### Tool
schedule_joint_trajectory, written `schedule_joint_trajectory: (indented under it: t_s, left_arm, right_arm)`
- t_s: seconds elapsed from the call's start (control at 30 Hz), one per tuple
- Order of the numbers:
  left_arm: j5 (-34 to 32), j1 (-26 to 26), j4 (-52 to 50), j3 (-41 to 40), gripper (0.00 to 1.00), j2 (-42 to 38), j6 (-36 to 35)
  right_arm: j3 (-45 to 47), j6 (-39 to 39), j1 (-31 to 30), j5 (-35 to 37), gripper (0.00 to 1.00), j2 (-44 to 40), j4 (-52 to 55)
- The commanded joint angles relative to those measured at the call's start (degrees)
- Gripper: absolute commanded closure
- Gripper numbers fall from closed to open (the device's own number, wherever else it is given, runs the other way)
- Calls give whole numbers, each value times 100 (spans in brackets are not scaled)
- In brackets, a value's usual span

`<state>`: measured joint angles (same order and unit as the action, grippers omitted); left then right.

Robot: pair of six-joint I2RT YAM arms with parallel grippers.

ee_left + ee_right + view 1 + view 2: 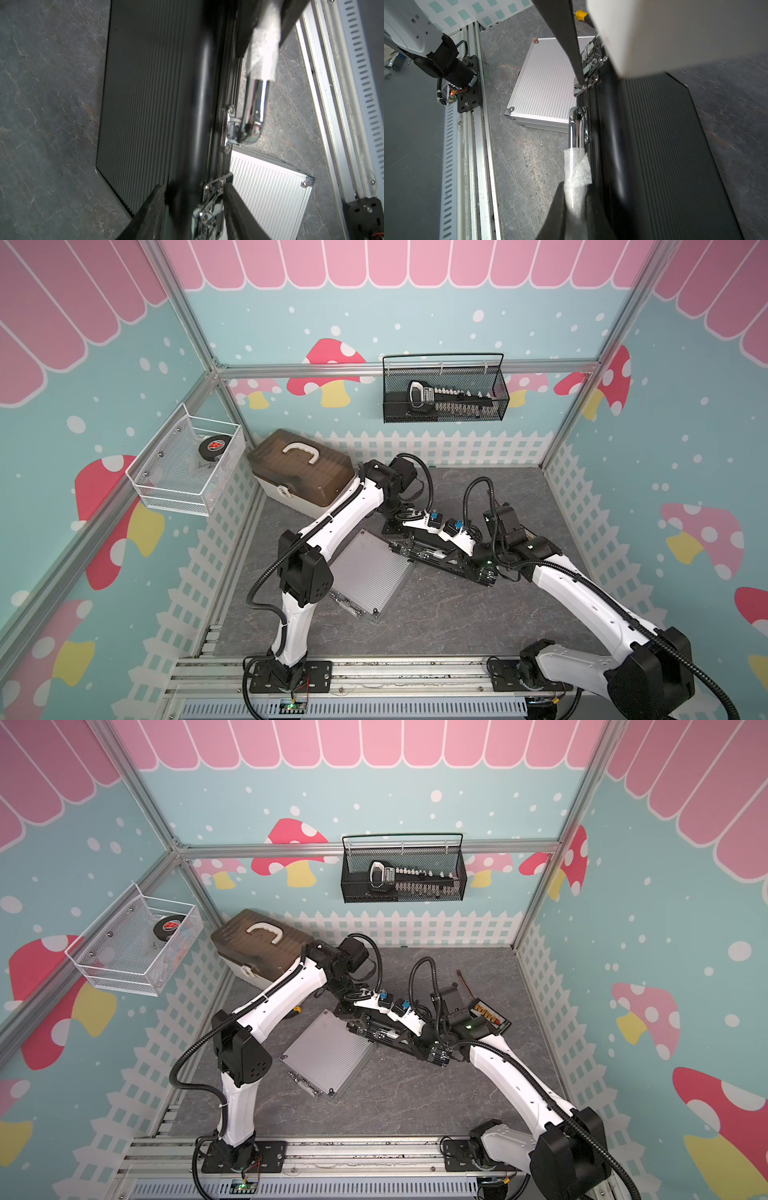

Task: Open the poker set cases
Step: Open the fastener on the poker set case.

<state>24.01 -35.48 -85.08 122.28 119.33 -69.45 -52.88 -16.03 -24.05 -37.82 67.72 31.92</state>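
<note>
Down at the front, the aluminium base rail carries both arm mounts, and past it the grey stone-look tabletop opens out. First thing on it is the silver poker case, lying flat and closed, turned on the diagonal, with its latches on the near-left edge. Its far side sits right up against the front of the black poker case.

Mid-table now: the black poker case stands upright with its handle up, and both arms meet over its top edge. The right gripper is clamped tight on the chrome handle, biting where clear plastic wrap covers it. The left gripper is at the metal latch, at the end nearer the silver poker case. Its jaws are partway apart, one finger beside the ribbed lid and the other outside the latch, tip touching it in the right wrist view. Whether it is squeezing anything, I cannot tell.

Near that case's right end, a small board with orange connectors lies on the tabletop. Further back, in the left corner, stands the white box with a brown translucent lid, lid down. On the left wall a white wire basket holds a black disc with a red mark. On the back wall a black mesh basket holds a long black-and-white tool I cannot name.
</note>
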Motion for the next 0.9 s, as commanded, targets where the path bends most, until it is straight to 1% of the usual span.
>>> schedule_joint_trajectory:
  t_s: [0.0, 0.07, 0.13, 0.2, 0.23, 0.3, 0.4, 0.47, 0.53, 0.6, 0.67, 0.7, 0.73, 0.77, 0.87]
  left_arm:
    - [546, 77, -269, -44, 49, -66, -148]
    - [823, 158, 111, -222, 46, -294, -90]
    - [1034, 260, 837, -637, 40, -669, 190]
    - [1179, 356, 2040, -1297, 25, -1158, 889]
    - [1263, 406, 2401, -1575, 22, -1341, 1012]
    - [1493, 510, 2935, -1937, 20, -1634, 1258]
    - [1744, 737, 3633, -2216, 20, -1842, 1973]
    - [1565, 842, 4251, -2470, 21, -1958, 2552]
    - [1202, 884, 4882, -2690, 21, -1999, 3145]
    - [629, 909, 5382, -2777, 21, -1950, 3676]
    - [-83, 1006, 5922, -2818, 22, -1842, 4418]
    - [-218, 1061, 6052, -2812, 22, -1785, 4598]
    - [-241, 1131, 6133, -2811, 23, -1741, 4942]
    - [-224, 1172, 6247, -2839, 23, -1721, 5081]
    - [-89, 1175, 6647, -3058, 24, -1759, 5288]
  right_arm:
    - [11, 28, -7, 101, 100, -204, -292]
    - [89, 85, -7, 145, 100, -232, -415]
    - [165, 79, -20, 267, 100, -251, -476]
    - [240, -11, -27, 352, 100, -251, -460]
    - [275, -59, -32, 409, 100, -267, -467]
    - [345, -144, -47, 653, 100, -301, -484]
    - [441, -306, -71, 999, 100, -299, -538]
    - [530, -481, -99, 1281, 100, -261, -661]
    - [542, -729, -151, 1512, 100, -118, -713]
    - [517, -1034, -223, 1734, 100, 87, -713]
    - [472, -1363, -323, 2048, 100, 305, -735]
    - [467, -1517, -363, 2194, 100, 397, -766]
    - [472, -1710, -396, 2319, 100, 485, -810]
    - [479, -1891, -422, 2448, 100, 570, -862]
    - [526, -2470, -450, 2704, 100, 813, -962]
